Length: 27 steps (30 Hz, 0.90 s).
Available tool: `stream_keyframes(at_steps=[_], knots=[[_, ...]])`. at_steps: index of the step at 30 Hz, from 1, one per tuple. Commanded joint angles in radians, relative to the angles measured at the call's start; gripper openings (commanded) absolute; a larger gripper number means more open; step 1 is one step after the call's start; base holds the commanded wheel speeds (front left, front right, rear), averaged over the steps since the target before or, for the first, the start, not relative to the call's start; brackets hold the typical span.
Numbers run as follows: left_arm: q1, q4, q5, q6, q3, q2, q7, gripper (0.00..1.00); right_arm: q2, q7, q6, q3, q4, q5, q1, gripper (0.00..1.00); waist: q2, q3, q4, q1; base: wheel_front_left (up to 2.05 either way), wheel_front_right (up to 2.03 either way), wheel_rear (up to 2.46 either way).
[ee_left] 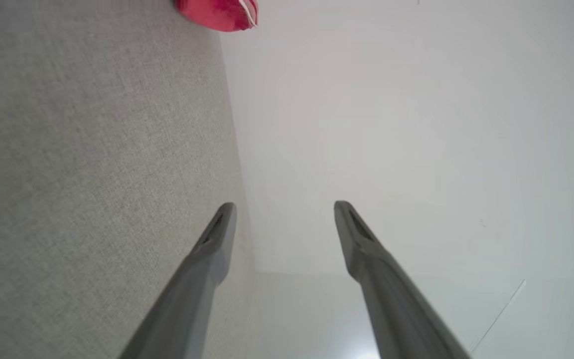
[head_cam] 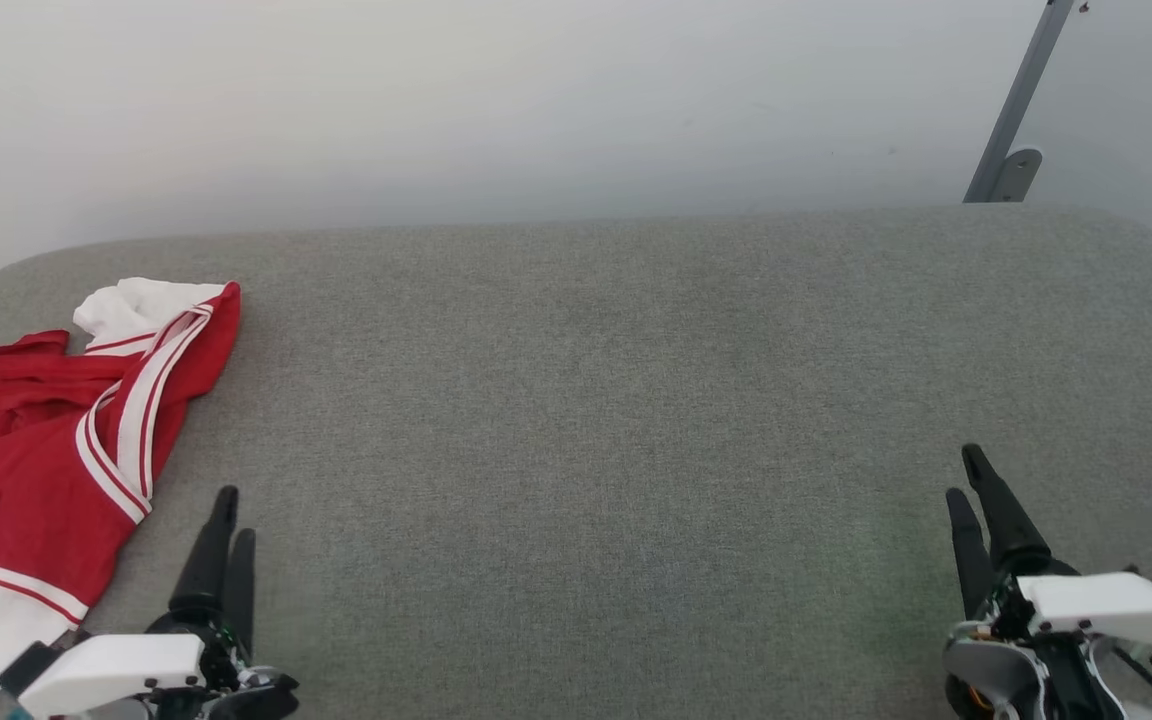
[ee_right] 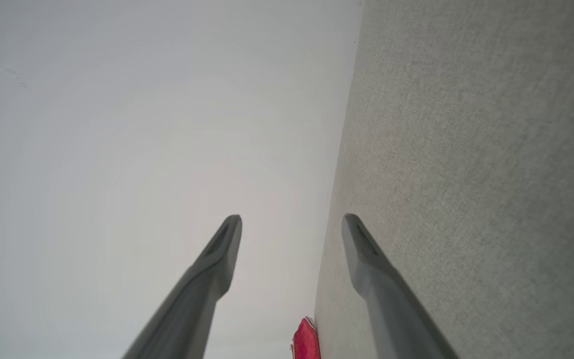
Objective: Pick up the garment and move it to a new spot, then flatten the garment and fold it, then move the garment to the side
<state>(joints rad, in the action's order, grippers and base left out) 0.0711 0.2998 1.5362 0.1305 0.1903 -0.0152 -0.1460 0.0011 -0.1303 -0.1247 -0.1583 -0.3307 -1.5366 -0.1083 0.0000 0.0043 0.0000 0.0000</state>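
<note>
Crumpled garment [head_cam: 46,450] lies lengthwise near-to-far, white sleeve farthest; left tool [head_cam: 236,512] and right tool [head_cam: 963,472] gape empty.

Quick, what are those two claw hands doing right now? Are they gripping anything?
Left gripper: open, holding nothing; the garment lies beside it.
Right gripper: open, holding nothing.

Grey fabric surface [head_cam: 636,400], pale wall [head_cam: 436,100], slanted grey metal bar [head_cam: 1021,100].
</note>
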Motion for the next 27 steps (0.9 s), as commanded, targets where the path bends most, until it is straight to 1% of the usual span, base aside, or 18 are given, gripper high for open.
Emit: stream_keyframes(at_steps=[1,4,10,13,21,27], knots=[[0.034,-0.02,-0.032,0.0,-0.001,-0.024,0.019,1.0,-0.011,0.017,-0.001,0.017,0.004,0.022,-0.05,1.0,0.0,0.001,0.0,0.0,0.0,0.0,0.0],[0.037,-0.016,-0.071,0.0,-0.014,-0.045,0.044,1.0,-0.023,0.037,-0.001,0.043,-0.008,0.072,-0.073,1.0,0.0,0.001,0.0,0.0,0.0,0.0,0.0],[0.044,-0.011,-0.169,0.0,-0.033,-0.084,0.083,1.0,-0.032,0.068,-0.002,0.06,-0.01,0.2,-0.105,1.0,0.0,0.004,0.001,0.0,0.0,0.0,0.0],[0.047,-0.02,-0.22,0.0,-0.026,-0.091,0.098,1.0,-0.033,0.083,-0.002,0.068,-0.006,0.264,-0.115,1.0,0.0,0.005,0.001,0.0,0.0,0.0,0.0],[0.042,-0.038,-0.402,0.0,-0.021,-0.118,0.135,1.0,-0.05,0.12,-0.003,0.122,0.0,0.444,-0.139,1.0,0.0,0.009,0.0,0.0,0.0,0.0,0.0],[0.033,-0.054,-0.53,0.0,-0.017,-0.127,0.161,1.0,-0.065,0.145,-0.003,0.138,-0.028,0.602,-0.158,1.0,0.0,0.013,-0.001,0.0,0.0,0.0,0.0]])
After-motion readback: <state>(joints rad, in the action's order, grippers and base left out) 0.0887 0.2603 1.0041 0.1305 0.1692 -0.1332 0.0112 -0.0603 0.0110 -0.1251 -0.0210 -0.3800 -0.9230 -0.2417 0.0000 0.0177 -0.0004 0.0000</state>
